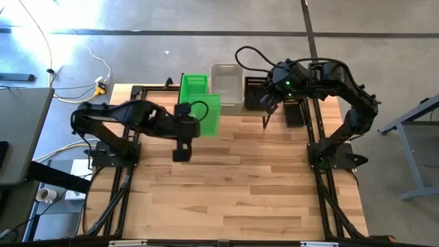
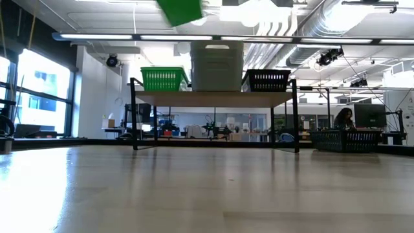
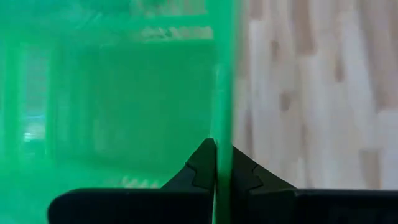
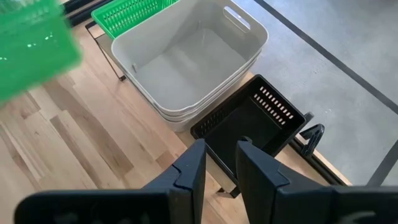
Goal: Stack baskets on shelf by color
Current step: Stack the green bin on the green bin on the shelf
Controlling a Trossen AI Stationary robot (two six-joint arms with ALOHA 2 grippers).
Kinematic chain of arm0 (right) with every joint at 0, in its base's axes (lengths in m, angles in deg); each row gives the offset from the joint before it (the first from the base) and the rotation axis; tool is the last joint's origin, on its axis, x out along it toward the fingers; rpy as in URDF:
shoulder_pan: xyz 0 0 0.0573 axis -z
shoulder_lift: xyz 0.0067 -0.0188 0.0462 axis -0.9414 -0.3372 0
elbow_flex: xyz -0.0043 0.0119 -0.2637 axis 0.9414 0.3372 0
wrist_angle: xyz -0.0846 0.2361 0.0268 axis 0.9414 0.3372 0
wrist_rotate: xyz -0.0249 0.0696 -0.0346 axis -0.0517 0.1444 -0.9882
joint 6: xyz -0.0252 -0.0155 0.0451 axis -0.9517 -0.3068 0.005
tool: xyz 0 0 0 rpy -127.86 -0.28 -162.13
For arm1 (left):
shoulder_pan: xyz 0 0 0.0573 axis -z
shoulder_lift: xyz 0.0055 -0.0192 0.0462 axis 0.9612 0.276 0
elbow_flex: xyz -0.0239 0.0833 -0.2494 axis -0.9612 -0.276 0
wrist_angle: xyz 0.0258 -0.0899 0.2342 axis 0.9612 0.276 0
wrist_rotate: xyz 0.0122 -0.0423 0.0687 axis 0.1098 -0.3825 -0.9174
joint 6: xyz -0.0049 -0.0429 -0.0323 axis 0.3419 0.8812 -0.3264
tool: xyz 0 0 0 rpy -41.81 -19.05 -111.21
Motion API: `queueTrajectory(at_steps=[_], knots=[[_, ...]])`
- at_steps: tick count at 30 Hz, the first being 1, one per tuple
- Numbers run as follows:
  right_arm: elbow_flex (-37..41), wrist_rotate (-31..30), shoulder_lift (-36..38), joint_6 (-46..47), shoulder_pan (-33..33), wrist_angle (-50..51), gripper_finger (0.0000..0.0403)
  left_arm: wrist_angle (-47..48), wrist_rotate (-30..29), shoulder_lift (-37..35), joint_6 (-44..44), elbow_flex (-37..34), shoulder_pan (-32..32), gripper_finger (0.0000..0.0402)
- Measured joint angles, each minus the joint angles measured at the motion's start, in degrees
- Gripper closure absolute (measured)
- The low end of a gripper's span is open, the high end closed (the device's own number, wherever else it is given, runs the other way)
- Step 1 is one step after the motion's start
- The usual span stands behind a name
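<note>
My left gripper (image 1: 193,112) (image 3: 217,163) is shut on a bright green basket (image 1: 206,113) (image 2: 181,9) held in the air in front of the shelf (image 2: 213,98). The shelf's wood top carries a green basket (image 1: 194,84) (image 2: 164,79), stacked whitish-grey baskets (image 1: 227,84) (image 2: 217,65) (image 4: 186,62) and a black basket (image 1: 254,92) (image 2: 266,80) (image 4: 245,127), side by side. My right gripper (image 1: 268,103) (image 4: 219,165) hovers open above the near edge of the black basket, touching nothing. My left gripper pinches one side wall of the green basket at its rim (image 3: 221,134), with one finger inside the basket and one outside. The basket is lifted clear of the table and hangs tilted, its hollow facing the wrist camera.
Another black basket (image 2: 346,139) (image 1: 294,110) sits on the table to the right of the shelf. The wide wooden tabletop (image 1: 240,185) stretches out in front of the shelf. Black frame rails (image 1: 322,199) run along the table's sides.
</note>
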Motion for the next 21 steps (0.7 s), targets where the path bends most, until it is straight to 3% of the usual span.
queueTrajectory(at_steps=[12,18,21], knots=[[0.00,0.04,0.00,1.07,0.00,0.00,0.0327,3.65,-6.65,-3.53,-9.00,0.02,-9.08,0.0401],[0.00,0.07,0.00,1.48,0.00,0.00,0.0327,3.76,-6.43,-3.33,-17.37,-0.01,-16.36,0.0401],[0.00,0.07,0.00,1.51,-0.02,0.00,0.0327,4.15,-3.24,-2.55,-20.39,-0.01,-20.75,0.0401]])
